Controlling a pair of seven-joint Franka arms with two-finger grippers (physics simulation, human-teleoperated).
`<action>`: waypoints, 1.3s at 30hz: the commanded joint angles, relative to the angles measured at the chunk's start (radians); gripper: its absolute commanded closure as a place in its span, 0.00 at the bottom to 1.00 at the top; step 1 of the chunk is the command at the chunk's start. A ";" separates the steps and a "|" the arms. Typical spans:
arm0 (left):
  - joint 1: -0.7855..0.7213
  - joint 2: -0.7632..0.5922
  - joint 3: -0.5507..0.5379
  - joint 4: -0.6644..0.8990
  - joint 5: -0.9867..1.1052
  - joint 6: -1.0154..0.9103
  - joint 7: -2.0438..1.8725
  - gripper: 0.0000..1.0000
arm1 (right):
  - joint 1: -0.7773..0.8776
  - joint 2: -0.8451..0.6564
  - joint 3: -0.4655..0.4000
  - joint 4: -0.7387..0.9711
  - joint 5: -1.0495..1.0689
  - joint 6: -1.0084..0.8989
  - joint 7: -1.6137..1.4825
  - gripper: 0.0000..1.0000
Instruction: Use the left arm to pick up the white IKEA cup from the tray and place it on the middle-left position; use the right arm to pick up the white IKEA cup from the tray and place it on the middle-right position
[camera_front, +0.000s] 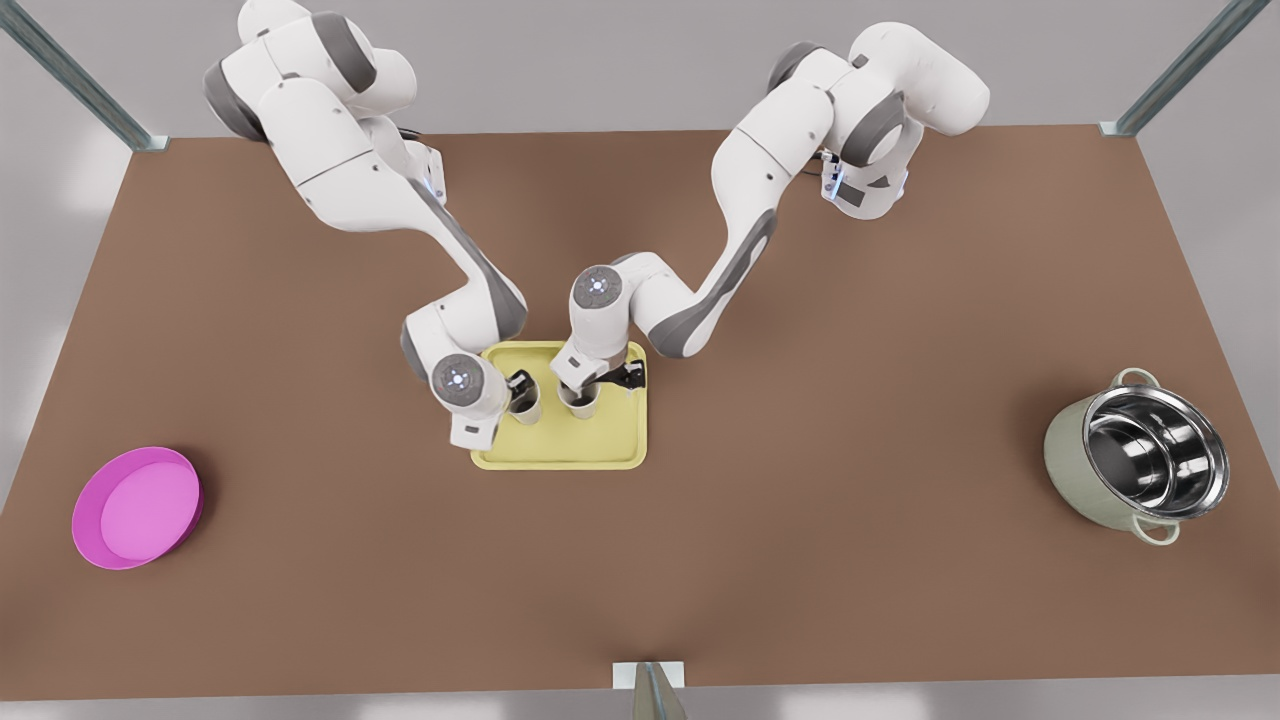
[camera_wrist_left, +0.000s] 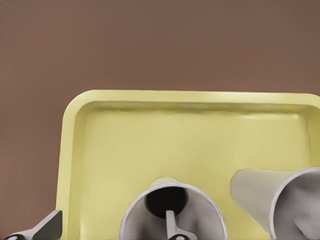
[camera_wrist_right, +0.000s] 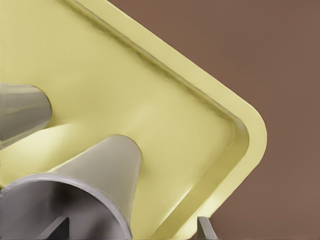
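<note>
Two white cups stand upright side by side on the pale yellow tray (camera_front: 560, 452) (camera_wrist_left: 150, 135) (camera_wrist_right: 150, 100). At the front view's left cup (camera_front: 527, 408) (camera_wrist_left: 202, 217) my left gripper (camera_front: 518, 390) (camera_wrist_left: 107, 226) is open, with one finger inside the cup and the other outside its wall. At the front view's right cup (camera_front: 582, 403) (camera_wrist_right: 105, 165) (camera_wrist_left: 260, 195) my right gripper (camera_front: 608, 382) (camera_wrist_right: 130, 229) is also open and straddles the wall the same way. The left cup (camera_wrist_right: 22, 112) also appears in the right wrist view.
A round magenta dish (camera_front: 137, 507) lies at the front view's far left. A steel pot (camera_front: 1140, 455) with handles stands at the far right. Bare brown tabletop (camera_front: 300, 420) stretches on both sides of the tray.
</note>
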 joint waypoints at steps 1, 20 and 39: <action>-0.001 0.007 0.000 -0.001 0.014 0.010 -0.134 0.00 | 0.001 0.003 0.003 0.000 0.004 0.002 0.007 0.08; -0.004 0.004 0.000 0.015 0.008 0.011 -0.214 0.79 | -0.012 -0.043 0.005 0.034 0.030 -0.133 -0.005 0.79; 0.488 -0.539 0.004 -0.896 -0.056 0.487 0.567 0.83 | -0.119 0.034 -0.235 0.464 0.019 -0.387 -0.373 0.82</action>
